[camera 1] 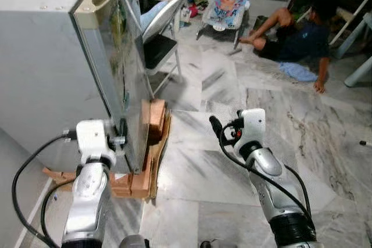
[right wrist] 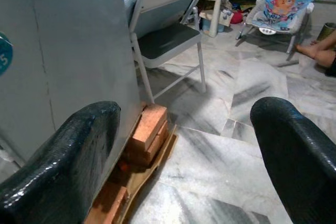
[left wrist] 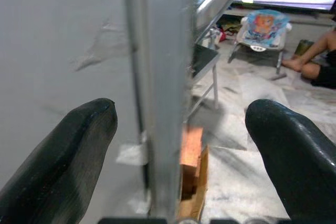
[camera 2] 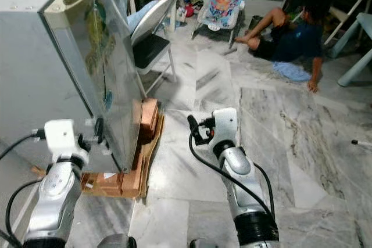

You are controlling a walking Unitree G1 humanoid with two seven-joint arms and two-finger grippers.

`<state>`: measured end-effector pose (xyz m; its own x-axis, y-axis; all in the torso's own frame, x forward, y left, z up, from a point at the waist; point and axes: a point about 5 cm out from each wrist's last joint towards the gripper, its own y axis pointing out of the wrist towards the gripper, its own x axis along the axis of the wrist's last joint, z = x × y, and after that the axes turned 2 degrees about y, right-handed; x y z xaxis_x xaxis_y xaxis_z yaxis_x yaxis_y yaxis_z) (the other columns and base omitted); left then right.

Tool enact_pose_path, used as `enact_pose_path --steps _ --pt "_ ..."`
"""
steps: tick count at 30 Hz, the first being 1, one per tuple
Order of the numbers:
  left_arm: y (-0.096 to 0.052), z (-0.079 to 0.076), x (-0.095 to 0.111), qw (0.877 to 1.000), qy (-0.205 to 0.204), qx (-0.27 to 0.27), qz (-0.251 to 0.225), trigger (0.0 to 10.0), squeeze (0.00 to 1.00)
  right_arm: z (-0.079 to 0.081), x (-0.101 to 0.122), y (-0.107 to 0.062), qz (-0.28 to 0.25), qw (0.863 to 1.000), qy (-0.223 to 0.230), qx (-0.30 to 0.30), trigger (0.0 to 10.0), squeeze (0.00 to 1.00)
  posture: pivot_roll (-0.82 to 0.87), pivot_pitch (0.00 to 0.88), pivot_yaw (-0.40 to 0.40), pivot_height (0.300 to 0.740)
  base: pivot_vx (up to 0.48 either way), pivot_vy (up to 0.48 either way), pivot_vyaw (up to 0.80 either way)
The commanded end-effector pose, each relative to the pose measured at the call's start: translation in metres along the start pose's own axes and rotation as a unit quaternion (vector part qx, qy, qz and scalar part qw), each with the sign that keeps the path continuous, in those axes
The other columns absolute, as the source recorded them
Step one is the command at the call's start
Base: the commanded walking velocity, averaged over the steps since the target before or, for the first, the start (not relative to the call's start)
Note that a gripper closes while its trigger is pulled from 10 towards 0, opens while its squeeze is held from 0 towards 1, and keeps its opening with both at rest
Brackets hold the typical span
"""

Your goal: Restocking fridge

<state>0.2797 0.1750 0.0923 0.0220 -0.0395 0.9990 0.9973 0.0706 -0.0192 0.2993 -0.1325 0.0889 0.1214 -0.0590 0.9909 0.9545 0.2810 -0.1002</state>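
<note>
Straddling the door's edge, your left gripper [left wrist: 178, 145] holds its fingers apart at the fridge [camera 1: 52, 68], which sits shut on bricks [camera 1: 156, 121] by the folding chair [camera 1: 160, 33]. Your right gripper [right wrist: 184, 150] hangs open over marble floor [camera 1: 232, 184]. Pulling hard could rock the fridge off its bricks.

I'm looking down on a grey-veined marble floor [camera 1: 232, 161]. At about nine o'clock the fridge [camera 1: 52, 68] stands raised on red bricks [camera 1: 156, 119] and cardboard [camera 1: 160, 155] laid on that floor. Past it, toward eleven o'clock, a folding chair [camera 1: 160, 39] rests on the marble. At twelve sits a baby bouncer [camera 1: 228, 5]. At one o'clock a person [camera 1: 296, 39] sits on the floor, a blue cloth [camera 1: 297, 72] just beside them.
</note>
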Motion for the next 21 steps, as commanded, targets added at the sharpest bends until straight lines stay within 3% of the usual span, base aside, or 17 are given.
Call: enact_pose_path --steps 1,8,14,21 --pt "0.007 -0.002 -0.005 1.0 0.014 -0.008 0.01 10.0 0.0 -0.004 0.001 0.0 -0.001 1.0 -0.006 0.0 10.0 0.0 0.02 0.093 -0.053 0.74 0.0 0.0 0.0" --pt "0.035 -0.004 0.001 0.999 0.03 -0.009 0.007 10.0 0.0 -0.006 0.002 -0.004 -0.002 1.0 -0.012 0.0 10.0 0.0 -0.01 0.094 -0.037 0.74 0.0 0.0 0.0" --pt "0.045 0.01 0.0 0.999 0.024 0.029 0.013 10.0 0.0 -0.003 -0.005 -0.017 0.013 1.0 -0.004 0.021 10.0 0.0 -0.03 0.103 -0.033 0.74 0.0 0.0 0.0" --pt "0.055 0.005 0.001 0.999 0.025 0.031 0.011 10.0 0.0 0.002 -0.007 -0.025 0.019 0.998 -0.006 0.058 10.0 0.0 -0.04 0.115 -0.038 0.74 0.0 0.0 0.0"
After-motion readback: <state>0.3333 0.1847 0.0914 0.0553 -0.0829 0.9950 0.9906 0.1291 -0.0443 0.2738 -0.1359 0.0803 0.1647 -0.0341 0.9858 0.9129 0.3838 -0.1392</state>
